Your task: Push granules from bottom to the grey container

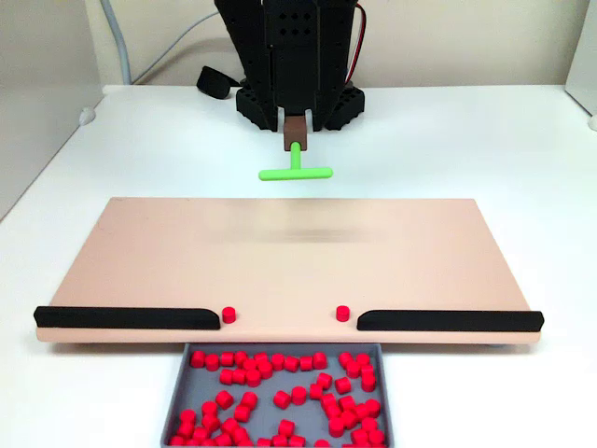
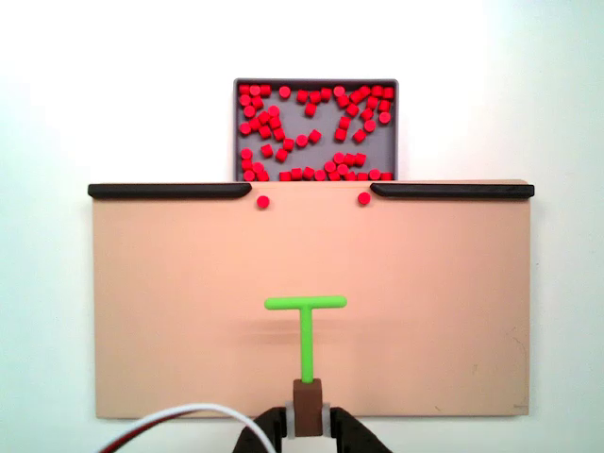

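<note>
Now: gripper (image 2: 306, 408) clamped on green T-pusher (image 2: 305, 326) | granules (image 2: 316, 132) in grey container (image 2: 408, 127) (two on tan board (image 2: 170, 302))

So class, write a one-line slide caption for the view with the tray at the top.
Green pusher raised mid-board; two red pellets left beside the grey tray.

Red granules (image 2: 311, 123), grey container (image 2: 392, 85) (green pusher (image 2: 306, 330))

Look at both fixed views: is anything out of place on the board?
Yes. Two granules sit on the tan board beside the inner ends of the black strips, while the others lie in the grey container.
</note>
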Motion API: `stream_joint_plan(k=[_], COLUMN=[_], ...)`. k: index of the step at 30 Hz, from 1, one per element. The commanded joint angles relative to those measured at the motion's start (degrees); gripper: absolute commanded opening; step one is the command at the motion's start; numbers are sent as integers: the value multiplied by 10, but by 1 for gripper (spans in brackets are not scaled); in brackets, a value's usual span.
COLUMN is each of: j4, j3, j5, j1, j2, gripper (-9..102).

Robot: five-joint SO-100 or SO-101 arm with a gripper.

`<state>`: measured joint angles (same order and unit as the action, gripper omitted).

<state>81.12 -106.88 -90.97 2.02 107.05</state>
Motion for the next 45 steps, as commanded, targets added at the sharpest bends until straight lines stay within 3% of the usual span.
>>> stream_joint_plan(k=[1,45], j4=[0,-6], j3=[-25,-31], j5=[1,19], j1=[4,13], j2=[47,47], gripper=[0,0])
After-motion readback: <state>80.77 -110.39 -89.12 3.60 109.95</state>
